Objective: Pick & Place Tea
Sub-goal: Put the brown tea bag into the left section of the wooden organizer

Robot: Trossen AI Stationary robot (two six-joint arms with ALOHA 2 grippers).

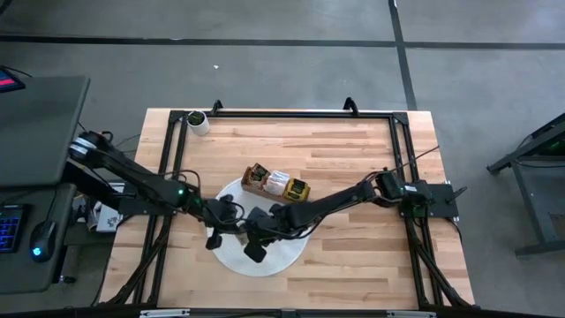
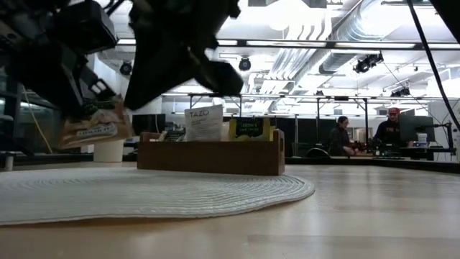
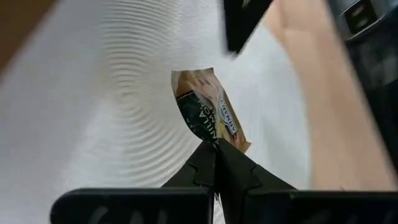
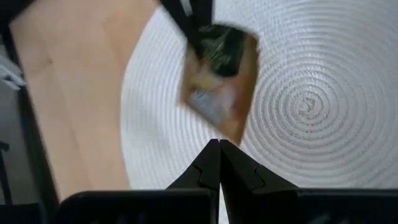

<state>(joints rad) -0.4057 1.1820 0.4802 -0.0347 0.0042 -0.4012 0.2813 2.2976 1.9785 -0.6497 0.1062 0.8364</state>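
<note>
A tan and dark green tea packet hangs over the round white woven mat, with my left gripper shut on it. In the low view the packet is clear of the mat. My right gripper is shut with nothing in it. It hovers over the mat just beside the packet, toward the table's right. Several more tea packets stand upright in the brown wooden tray at the mat's far edge. My left gripper pinches the packet by one corner between its two fingertips. The fingers slant down from the table's left. The packet hangs tilted below them, lifted clear of the mat.
A white cup stands at the table's far left corner. Black frame rails run along the table's edges. Bare wood lies to the right of the mat. Two people sit in the room beyond the table.
</note>
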